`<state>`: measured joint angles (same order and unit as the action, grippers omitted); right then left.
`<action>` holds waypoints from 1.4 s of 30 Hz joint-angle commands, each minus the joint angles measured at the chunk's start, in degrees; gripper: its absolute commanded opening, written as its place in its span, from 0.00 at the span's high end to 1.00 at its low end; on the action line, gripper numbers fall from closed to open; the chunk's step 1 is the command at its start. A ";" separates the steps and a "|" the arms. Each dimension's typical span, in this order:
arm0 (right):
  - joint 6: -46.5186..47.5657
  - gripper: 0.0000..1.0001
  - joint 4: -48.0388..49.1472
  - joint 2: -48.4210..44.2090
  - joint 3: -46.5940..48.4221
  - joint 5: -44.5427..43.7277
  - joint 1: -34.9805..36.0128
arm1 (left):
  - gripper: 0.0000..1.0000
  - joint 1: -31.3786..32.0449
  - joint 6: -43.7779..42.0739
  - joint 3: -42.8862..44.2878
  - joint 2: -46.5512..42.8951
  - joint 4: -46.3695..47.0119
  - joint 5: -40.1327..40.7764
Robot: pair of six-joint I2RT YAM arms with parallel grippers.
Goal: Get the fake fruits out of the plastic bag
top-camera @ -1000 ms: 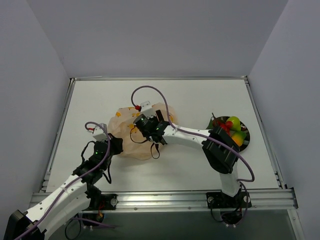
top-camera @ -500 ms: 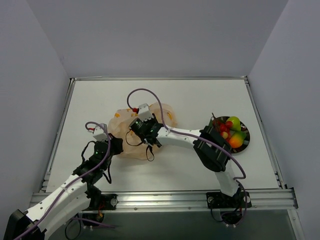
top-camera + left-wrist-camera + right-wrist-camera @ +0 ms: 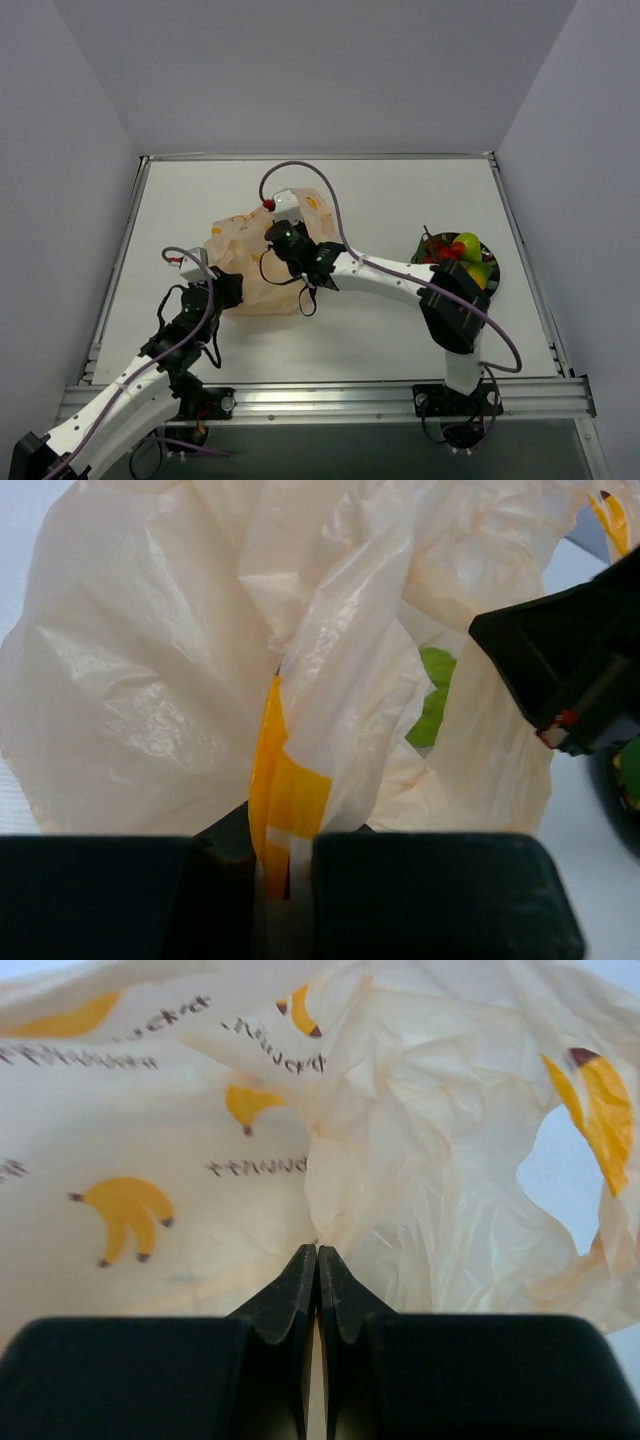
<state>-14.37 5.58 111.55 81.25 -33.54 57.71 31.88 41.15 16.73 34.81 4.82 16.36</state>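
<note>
1. The thin, crinkly, translucent peach-orange plastic bag (image 3: pixel 262 268) with banana prints sits bunched up left of centre on the white counter (image 3: pixel 400 200), between the two arms.
2. The left pincer (image 3: pixel 285 868) is pressed together on a gathered fold of the plastic bag, with a yellow print strip caught in the pinch, at the bag's near-left edge.
3. The right pincer (image 3: pixel 317 1258) has its tips pressed together with a pucker of bag film drawn into them, which reads as a pinch on the upper side of the plastic bag.
4. Done so far: several small glossy plastic fruits (image 3: pixel 465 248) (yellow-green, red, orange) are piled on the dark round plate (image 3: pixel 496 281) at the right, well apart from the bag.
5. Left to do: at least one green plastic fruit (image 3: pixel 436 678) is inside the bag, seen through a gap in the film in the left wrist view. How many more are in there cannot be told, because the film hides the rest.
6. Judgement: the task is well along but not finished. Both pincers are holding film, so neither is free to pick. The green fruit has to be shaken or tipped out, or one pincer has to let go and reach in.
</note>
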 commanded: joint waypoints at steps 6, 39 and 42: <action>-7.06 1.00 11.29 -15.92 -10.92 12.43 -8.22 | 0.98 0.38 -0.10 0.67 -2.65 1.07 1.13; -6.10 0.39 6.62 -15.75 -14.81 12.27 -0.67 | 0.98 0.46 10.01 -3.46 3.07 -7.81 -0.54; -6.72 0.38 10.49 -12.59 -14.72 14.28 -0.32 | 0.98 0.47 10.10 -3.99 4.13 -5.88 -1.33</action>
<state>-20.23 13.08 95.85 65.78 -20.97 57.43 31.88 50.13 12.36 38.06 -1.54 15.70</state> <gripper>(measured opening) 0.615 0.028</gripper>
